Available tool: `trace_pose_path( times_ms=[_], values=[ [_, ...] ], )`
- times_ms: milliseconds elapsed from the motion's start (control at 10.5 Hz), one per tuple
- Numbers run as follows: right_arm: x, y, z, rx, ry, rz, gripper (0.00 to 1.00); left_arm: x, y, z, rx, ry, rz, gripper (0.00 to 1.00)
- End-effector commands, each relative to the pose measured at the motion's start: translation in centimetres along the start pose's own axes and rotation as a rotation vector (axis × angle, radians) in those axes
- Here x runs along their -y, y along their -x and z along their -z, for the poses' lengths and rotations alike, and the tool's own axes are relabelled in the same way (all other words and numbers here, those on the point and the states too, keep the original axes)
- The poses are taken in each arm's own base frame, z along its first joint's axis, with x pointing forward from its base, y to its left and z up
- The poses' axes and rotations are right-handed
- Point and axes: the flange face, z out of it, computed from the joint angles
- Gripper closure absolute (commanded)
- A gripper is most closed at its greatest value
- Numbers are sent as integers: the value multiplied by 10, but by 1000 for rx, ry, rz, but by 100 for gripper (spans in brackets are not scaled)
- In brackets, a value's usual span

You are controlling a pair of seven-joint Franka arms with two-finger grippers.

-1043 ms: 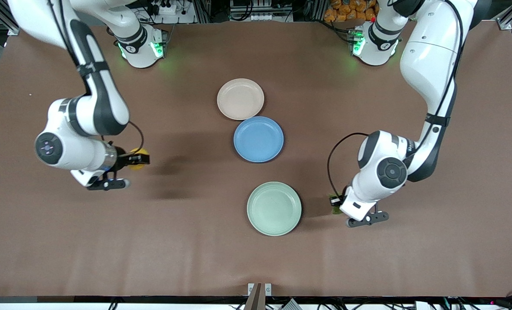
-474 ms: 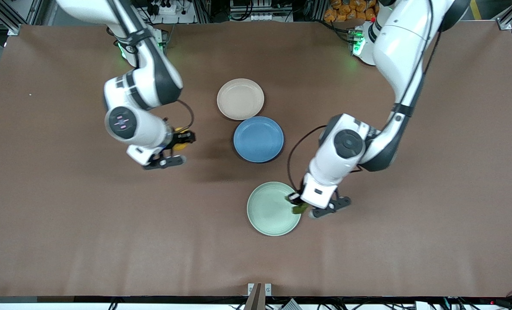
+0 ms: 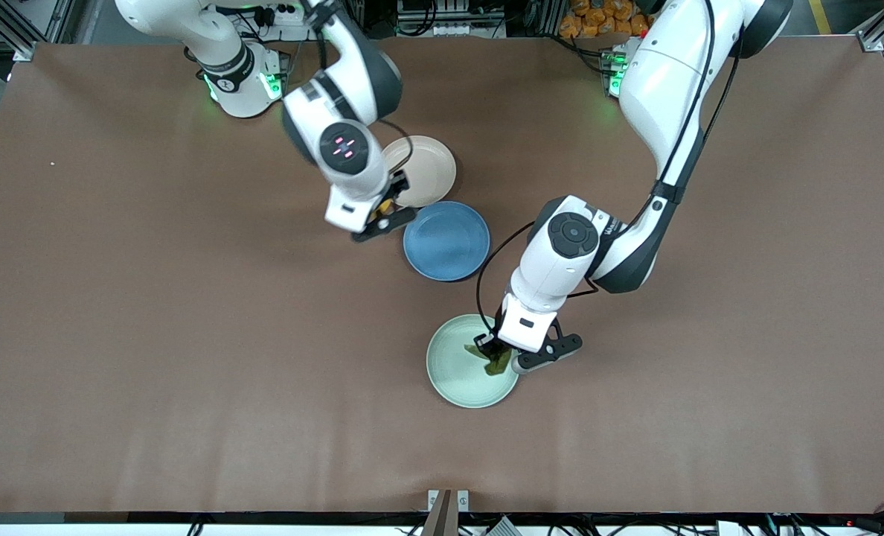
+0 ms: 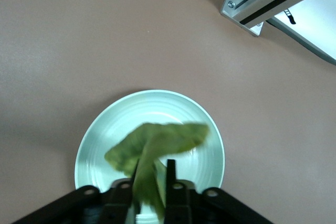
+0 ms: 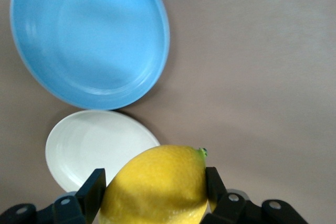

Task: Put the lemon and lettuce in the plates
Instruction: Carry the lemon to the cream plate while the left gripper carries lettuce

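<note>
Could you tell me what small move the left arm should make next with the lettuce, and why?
Probably open the left gripper and let go. It is shut on the lettuce, which hangs over the green plate, so releasing should drop it in. The right gripper, shut on the lemon, is only at the edge of the beige plate.

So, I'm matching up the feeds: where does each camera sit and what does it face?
Front: high across the table, facing both arms and three plates.
Left wrist: looks down past the left claw at the lettuce over the green plate.
Right wrist: past the right claw holding the lemon, toward the blue plate.
Front shares each.
</note>
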Motion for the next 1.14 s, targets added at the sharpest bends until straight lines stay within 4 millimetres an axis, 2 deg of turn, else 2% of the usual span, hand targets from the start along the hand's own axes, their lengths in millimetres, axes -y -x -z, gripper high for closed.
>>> trace_pose_path(
  times_ms=[0,190,379,569,759,853,948,1043],
  values=[
    [49,19,-23,25,68,39,97,4,-6,-1,-31,-4,-6,0],
    [67,26,-43,40,136,53,97,3,-8,3,-37,-3,-18,0],
    [89,30,-70,53,180,79,97,13,-15,8,-11,-55,-85,0],
    [111,37,-95,56,214,77,97,36,-36,14,29,-125,-154,0],
    [122,37,-116,41,255,60,87,63,-61,17,65,-171,-199,0],
    [120,33,-121,41,272,50,1,81,-75,18,84,-196,-223,0],
    [119,29,-117,27,270,22,0,105,-81,12,125,-230,-269,0],
    [116,23,-106,15,263,2,0,115,-85,24,143,-246,-297,0]
  ],
)
